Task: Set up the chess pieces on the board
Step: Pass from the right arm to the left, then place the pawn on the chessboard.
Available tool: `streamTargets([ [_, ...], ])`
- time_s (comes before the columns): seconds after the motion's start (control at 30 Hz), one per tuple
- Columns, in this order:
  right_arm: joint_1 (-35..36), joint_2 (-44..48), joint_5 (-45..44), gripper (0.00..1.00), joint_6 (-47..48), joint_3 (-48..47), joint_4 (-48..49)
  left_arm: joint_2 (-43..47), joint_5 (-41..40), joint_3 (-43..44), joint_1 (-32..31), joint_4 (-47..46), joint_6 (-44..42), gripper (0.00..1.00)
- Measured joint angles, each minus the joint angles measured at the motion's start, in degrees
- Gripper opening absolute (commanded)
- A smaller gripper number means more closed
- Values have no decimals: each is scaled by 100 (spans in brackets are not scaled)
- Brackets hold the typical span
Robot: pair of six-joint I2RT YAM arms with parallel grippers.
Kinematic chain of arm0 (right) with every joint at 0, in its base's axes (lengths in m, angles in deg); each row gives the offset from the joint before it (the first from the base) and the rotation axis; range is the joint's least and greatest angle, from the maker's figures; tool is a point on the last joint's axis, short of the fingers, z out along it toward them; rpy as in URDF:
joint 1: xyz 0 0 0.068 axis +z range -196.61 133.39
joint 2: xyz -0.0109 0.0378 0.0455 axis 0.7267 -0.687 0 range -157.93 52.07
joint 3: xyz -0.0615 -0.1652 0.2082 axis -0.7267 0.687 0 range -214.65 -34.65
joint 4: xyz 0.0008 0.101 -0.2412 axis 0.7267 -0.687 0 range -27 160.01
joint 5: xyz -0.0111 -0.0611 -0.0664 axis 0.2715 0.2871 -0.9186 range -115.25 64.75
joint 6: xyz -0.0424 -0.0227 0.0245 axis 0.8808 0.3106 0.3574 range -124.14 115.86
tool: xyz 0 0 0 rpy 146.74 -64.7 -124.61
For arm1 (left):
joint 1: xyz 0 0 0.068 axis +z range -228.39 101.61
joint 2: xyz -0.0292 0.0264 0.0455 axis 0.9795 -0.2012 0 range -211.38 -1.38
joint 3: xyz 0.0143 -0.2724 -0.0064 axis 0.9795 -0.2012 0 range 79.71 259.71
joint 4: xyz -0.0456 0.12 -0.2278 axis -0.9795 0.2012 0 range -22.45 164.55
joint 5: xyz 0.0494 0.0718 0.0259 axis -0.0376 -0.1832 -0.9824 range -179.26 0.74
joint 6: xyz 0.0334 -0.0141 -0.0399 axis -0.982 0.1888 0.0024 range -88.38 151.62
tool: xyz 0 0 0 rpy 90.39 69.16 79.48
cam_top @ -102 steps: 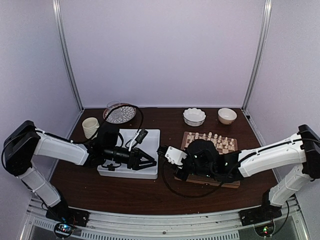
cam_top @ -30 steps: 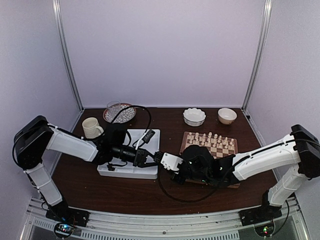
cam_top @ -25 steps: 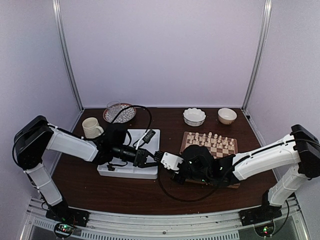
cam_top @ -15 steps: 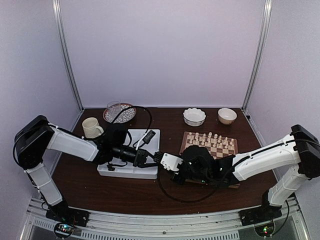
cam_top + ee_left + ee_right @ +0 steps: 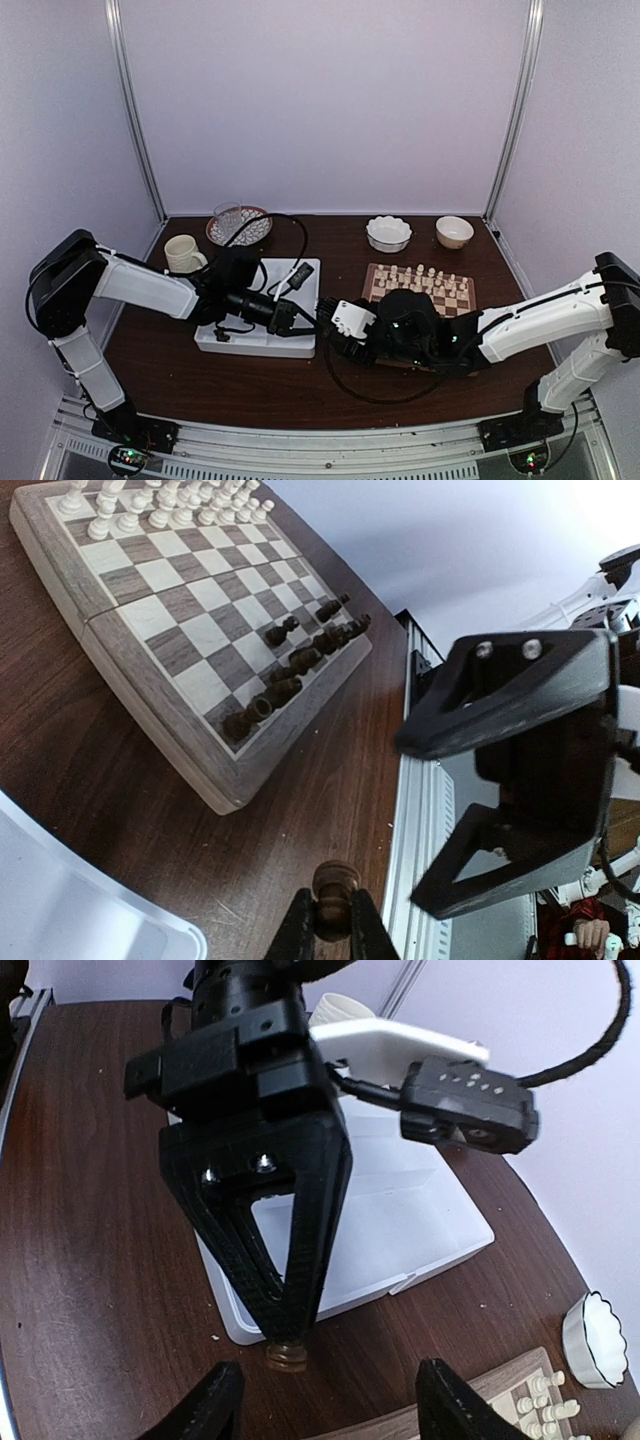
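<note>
A dark brown chess piece [image 5: 335,882] is pinched between the tips of my left gripper [image 5: 335,912], which is shut on it well above the table, between the white tray and the board. In the right wrist view the same chess piece [image 5: 288,1353] sticks out below my left gripper [image 5: 290,1328]. My right gripper [image 5: 330,1405] faces it with both fingers spread wide and nothing between them. The board [image 5: 180,610] carries several dark chess pieces [image 5: 290,665] along its near edge and pale ones [image 5: 150,505] at the far side. From above, my two grippers meet left of the board [image 5: 455,295].
A white divided tray [image 5: 250,342] lies under my left arm. At the back stand a cream cup [image 5: 182,252], a glass dish [image 5: 238,225] and two white bowls [image 5: 388,232] [image 5: 454,231]. The table's metal front rail [image 5: 420,810] runs along its near edge.
My right gripper has opened off the dark piece and drawn back slightly to the right. My left gripper has closed on that piece and now holds it alone.
</note>
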Motion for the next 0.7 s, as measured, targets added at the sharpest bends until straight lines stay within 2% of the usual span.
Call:
streamTargets([
  [0.17,-31,798,-205,71,-131,455,323,31,-516,348,-81,949,-479,5],
  [0.33,-385,1521,-713,77,-533,927,785,17,-1598,1263,-472,2485,-1150,5],
  [0.5,-1067,2149,-1443,84,-1303,1320,828,-660,-2621,3217,-960,4170,-1611,5],
  [0.7,-1545,3110,-2603,84,-2107,1613,514,-2074,-3545,5283,-1080,5799,-1759,5],
])
